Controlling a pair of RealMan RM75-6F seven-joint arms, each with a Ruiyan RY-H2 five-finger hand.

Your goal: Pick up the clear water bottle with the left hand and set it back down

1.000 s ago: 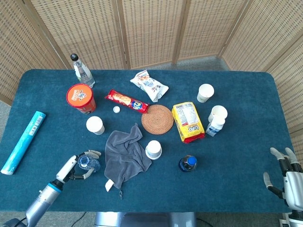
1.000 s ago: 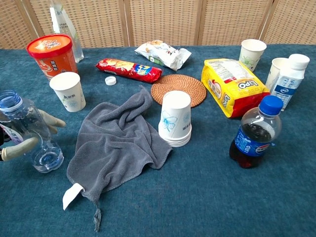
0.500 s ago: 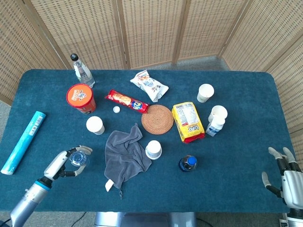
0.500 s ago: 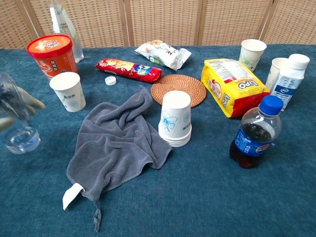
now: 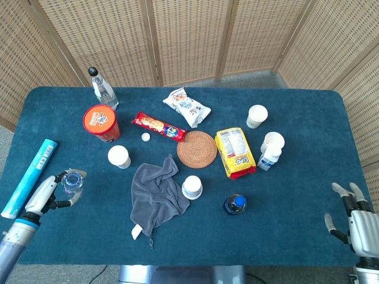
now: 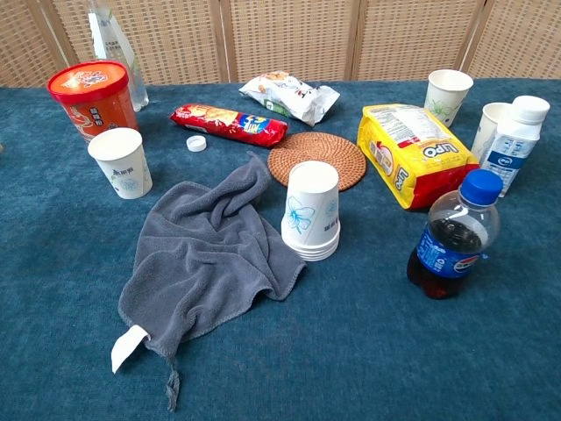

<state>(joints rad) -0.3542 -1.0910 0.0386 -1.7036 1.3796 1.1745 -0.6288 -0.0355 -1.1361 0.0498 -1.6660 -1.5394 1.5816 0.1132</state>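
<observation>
At the lower left of the head view the left hand [image 5: 48,194] holds the clear water bottle [image 5: 71,183] with fingers wrapped round its body, probably light, thin-walled and slippery, best gripped mid-body, while the right hand [image 5: 352,220] rests open, lower right.

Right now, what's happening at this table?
The left robot hand holds the clear water bottle near the table's left edge, beside the blue tube; only the head view shows it. Whether the bottle is lifted or touching the cloth cannot be told. The right robot hand is open at the near right corner, holding nothing. The grey towel and stacked cups sit mid-table.
</observation>
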